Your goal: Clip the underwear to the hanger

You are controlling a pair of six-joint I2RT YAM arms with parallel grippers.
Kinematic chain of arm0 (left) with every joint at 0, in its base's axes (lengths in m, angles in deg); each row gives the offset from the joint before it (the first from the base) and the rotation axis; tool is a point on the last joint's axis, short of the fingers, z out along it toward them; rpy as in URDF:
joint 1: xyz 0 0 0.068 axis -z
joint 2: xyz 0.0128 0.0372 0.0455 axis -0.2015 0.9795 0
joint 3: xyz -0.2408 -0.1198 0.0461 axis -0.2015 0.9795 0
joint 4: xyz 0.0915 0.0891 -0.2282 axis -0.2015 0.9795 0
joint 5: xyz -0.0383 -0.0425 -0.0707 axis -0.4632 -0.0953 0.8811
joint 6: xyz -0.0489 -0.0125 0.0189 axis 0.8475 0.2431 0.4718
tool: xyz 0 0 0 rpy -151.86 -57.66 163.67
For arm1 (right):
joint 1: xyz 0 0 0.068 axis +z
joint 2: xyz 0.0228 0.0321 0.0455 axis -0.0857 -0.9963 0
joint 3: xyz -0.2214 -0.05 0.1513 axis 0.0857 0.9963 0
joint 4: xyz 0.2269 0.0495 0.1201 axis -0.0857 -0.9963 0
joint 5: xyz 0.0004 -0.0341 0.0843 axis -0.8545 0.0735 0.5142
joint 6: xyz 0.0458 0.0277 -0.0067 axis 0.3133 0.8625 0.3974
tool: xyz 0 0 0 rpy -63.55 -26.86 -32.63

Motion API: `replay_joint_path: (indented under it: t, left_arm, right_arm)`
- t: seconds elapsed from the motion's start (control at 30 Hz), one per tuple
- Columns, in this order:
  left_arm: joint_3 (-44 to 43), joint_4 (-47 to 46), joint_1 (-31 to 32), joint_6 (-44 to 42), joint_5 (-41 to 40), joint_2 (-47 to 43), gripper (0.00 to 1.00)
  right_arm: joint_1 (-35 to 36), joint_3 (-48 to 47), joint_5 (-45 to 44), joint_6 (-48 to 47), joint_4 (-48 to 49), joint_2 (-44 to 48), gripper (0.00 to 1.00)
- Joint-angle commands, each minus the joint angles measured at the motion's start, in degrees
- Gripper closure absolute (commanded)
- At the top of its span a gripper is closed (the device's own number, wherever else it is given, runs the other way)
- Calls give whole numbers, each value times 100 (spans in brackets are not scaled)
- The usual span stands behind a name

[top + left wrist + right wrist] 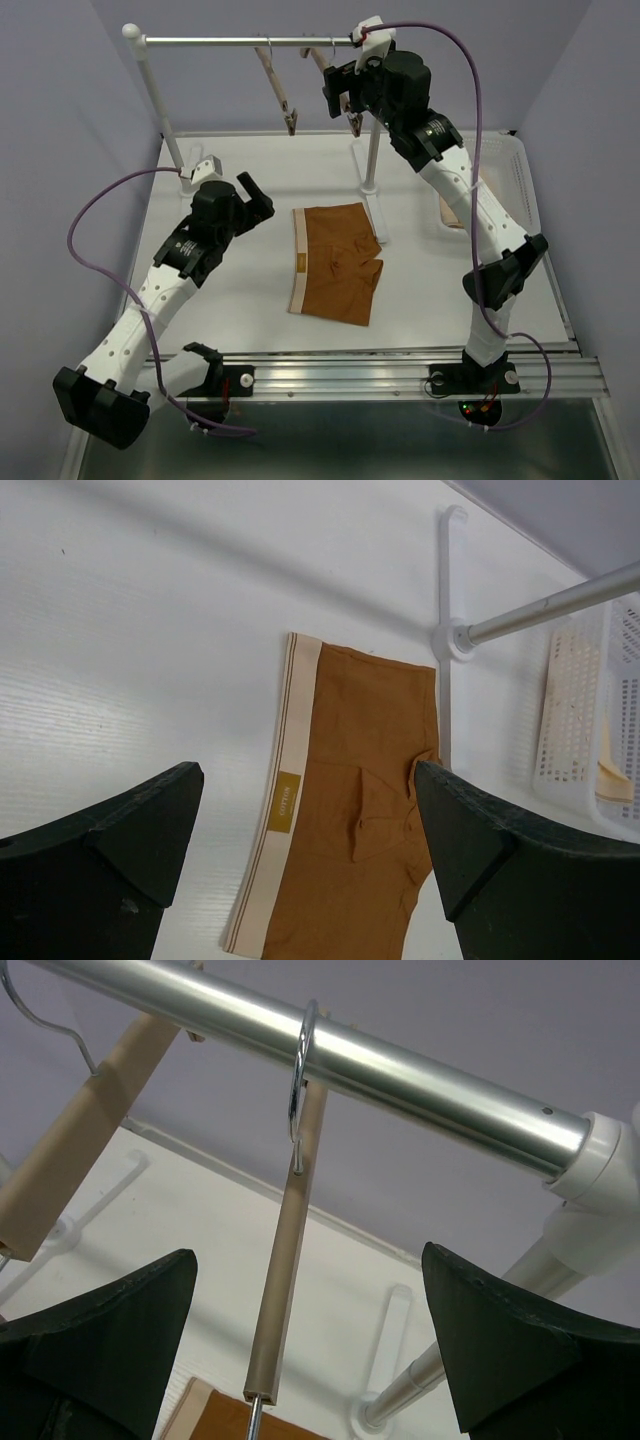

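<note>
- Rust-brown underwear (335,265) is lying flat on the table (230,300), waistband toward the left arm.
- Left gripper (256,196) is hovering beside it, jaws spread, empty.
- Right gripper (305,1257) is facing the hanger (283,1295) on the rail (400,1060), jaws spread; best closing squarely on the bar, then lifting the hook clear.

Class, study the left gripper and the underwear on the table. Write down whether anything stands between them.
Nothing visible does. The left gripper hangs open above the table, to the left of the underwear. The underwear lies flat, and only tabletop shows between the two.
</note>
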Motion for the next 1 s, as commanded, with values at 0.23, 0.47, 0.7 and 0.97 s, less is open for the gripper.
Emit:
replay_joint_path:
  t: [0.23,0.47,0.7,0.97]
  left_arm:
    - [-348,-284,-28,-120,-54,306,1]
    - [-383,-346,-28,-76,-89,385,1]
    - [-444,-381,-28,-49,-124,473,1]
    - [-462,-408,-28,-23,-159,508,1]
  right_arm:
    - [-91,-282,74,-168,95,-122,7]
    - [-144,-494,249,-168,25,-430,16]
    - [-196,-564,505,-150,16,-579,42]
    - [-196,-731,592,-229,69,-641,77]
